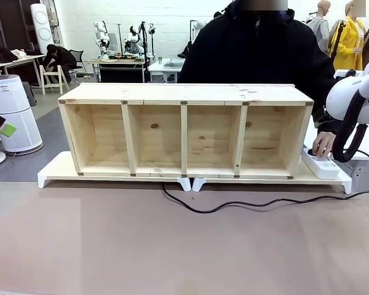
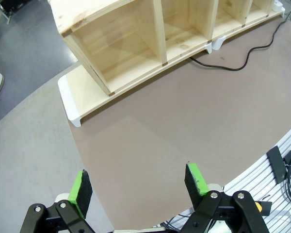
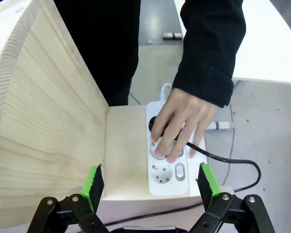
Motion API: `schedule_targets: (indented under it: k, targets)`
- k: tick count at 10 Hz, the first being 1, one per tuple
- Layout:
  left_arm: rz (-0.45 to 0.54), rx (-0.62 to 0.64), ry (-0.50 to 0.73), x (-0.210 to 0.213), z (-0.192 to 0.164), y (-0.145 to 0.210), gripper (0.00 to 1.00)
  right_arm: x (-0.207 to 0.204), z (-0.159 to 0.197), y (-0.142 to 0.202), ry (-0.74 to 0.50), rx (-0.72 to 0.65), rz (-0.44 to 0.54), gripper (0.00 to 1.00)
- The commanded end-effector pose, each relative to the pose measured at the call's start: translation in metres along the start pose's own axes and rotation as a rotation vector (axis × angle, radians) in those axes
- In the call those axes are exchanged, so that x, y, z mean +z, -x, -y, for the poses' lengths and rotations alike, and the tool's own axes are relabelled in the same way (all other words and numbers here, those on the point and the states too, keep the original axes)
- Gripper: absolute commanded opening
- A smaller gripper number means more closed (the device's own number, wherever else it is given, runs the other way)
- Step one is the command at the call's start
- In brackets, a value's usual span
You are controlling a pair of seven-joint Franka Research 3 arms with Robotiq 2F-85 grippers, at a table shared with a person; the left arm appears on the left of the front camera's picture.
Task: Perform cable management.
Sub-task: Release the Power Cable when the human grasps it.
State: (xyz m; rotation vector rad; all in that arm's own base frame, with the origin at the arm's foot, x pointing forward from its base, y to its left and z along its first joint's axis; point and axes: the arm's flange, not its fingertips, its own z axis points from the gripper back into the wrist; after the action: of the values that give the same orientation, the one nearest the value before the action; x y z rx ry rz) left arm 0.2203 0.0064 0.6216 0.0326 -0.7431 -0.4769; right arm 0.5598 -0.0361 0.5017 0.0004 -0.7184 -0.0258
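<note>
Front view: the cable (image 1: pixel 234 205) lies on the surface (image 1: pixel 172 252) at centre, below the wooden shelf (image 1: pixel 184 130); a person's hand (image 1: pixel 323 144) rests on the power strip (image 1: pixel 320 166), right edge.
Left wrist view: left gripper (image 2: pixel 138 187) fingers apart, empty; cable upper right.
Right wrist view: right gripper (image 3: pixel 149 187) fingers apart, empty; the hand presses the power strip at centre.

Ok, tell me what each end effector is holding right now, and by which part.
Nothing. The left end effector is open above bare table; the right end effector is open above the power strip, where the person's hand rests.
</note>
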Motion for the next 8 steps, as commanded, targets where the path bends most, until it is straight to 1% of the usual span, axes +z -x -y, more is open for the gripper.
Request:
schedule_targets:
  k: [1, 8]
  targets:
    - [0.009, 0.001, -0.006, -0.0017, -0.0015, -0.0017, 1.00, 0.0000, 0.0010, 0.0000, 0.001, -0.005, -0.008, 1.00]
    - [0.009, 0.001, -0.006, -0.0017, -0.0015, -0.0017, 1.00, 0.0000, 0.0010, 0.0000, 0.001, -0.005, -0.008, 1.00]
